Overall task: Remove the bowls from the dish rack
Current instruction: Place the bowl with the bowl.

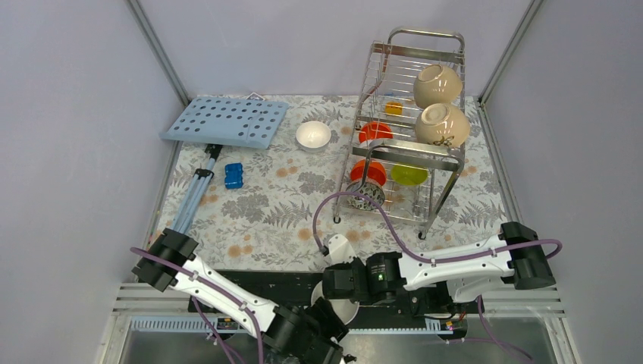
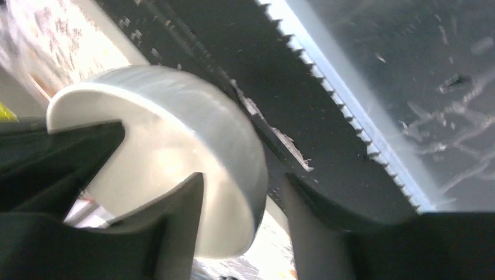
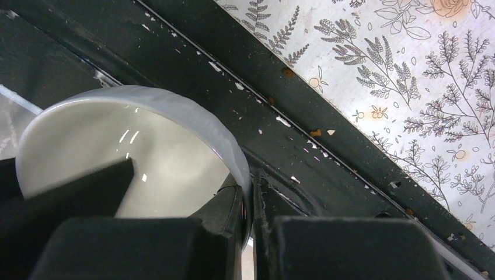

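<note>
The steel wire dish rack [image 1: 443, 47] stands at the back right. It holds two cream-beige bowls [image 1: 437, 85] on top, orange-red bowls [image 1: 374, 132], a lime-green bowl [image 1: 409, 175] and a speckled bowl [image 1: 365, 194]. One white bowl [image 1: 313, 135] sits on the table. My right gripper [image 1: 334, 282] [image 3: 250, 186] is shut on the rim of a second white bowl [image 1: 339, 249] [image 3: 117, 151], held open side up over the near table edge. My left gripper [image 1: 331, 312] [image 2: 244, 178] is open and straddles this bowl's wall [image 2: 175, 116], one finger inside and one outside with a gap.
A light-blue perforated board [image 1: 227, 121] lies at the back left on a folded stand [image 1: 196, 193]. A small blue block [image 1: 233, 175] lies beside it. A black base rail [image 3: 327, 116] runs along the near table edge. Grey walls enclose the table.
</note>
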{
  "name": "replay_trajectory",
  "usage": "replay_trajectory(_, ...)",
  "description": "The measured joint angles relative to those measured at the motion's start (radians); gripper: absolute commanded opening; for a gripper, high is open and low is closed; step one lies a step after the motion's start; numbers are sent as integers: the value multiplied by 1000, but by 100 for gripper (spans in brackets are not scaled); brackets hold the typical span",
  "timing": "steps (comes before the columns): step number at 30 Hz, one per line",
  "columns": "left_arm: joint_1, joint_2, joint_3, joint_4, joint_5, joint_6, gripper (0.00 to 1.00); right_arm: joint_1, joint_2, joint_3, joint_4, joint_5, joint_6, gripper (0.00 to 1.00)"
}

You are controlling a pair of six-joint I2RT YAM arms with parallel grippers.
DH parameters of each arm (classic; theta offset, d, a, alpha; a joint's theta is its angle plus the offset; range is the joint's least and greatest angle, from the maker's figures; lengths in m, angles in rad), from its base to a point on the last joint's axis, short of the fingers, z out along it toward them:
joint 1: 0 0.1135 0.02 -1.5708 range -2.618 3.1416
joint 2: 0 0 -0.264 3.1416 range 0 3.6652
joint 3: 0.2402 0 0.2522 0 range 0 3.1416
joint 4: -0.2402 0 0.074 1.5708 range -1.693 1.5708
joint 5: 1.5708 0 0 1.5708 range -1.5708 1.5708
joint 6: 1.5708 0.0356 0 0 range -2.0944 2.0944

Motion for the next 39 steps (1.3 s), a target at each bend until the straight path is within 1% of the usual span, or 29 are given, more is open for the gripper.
replay_trajectory(2,0,0,13,6,-32,-40,84,0,-6,0,1,6,18,0)
replay_trajectory(3,1,0,19,10,-48,-60,97,0,-11,0,1,13,25,0)
replay_trajectory(4,2,-2,25,16,-66,-82,98,1,-18,0,1,21,34,0)
replay_trajectory(11,2,-42,44,27,-181,-220,99,1,-97,-2,-9,92,91,0)
replay_trajectory(16,2,-139,56,51,-259,-324,99,0,-158,-46,-37,161,150,0)
replay_trajectory(20,-2,-219,56,72,-288,-386,99,-21,-214,-101,-47,189,183,0)
replay_trajectory(26,0,-315,38,160,-348,-511,99,-39,-260,-162,-71,212,230,0)
replay_trajectory(30,0,-402,-18,221,-400,-625,99,-39,-291,-175,-92,235,263,0)
replay_trajectory(33,8,-436,-52,242,-463,-756,99,-39,-319,-181,-95,249,281,0)
replay_trajectory(34,20,-441,-58,242,-473,-806,99,-40,-326,-183,-95,253,285,0)
replay_trajectory(36,78,-445,-63,242,-480,-928,99,-40,-330,-186,-94,254,292,0)
replay_trajectory(39,222,-452,-68,239,-455,-1124,99,-39,-323,-187,-94,256,305,0)
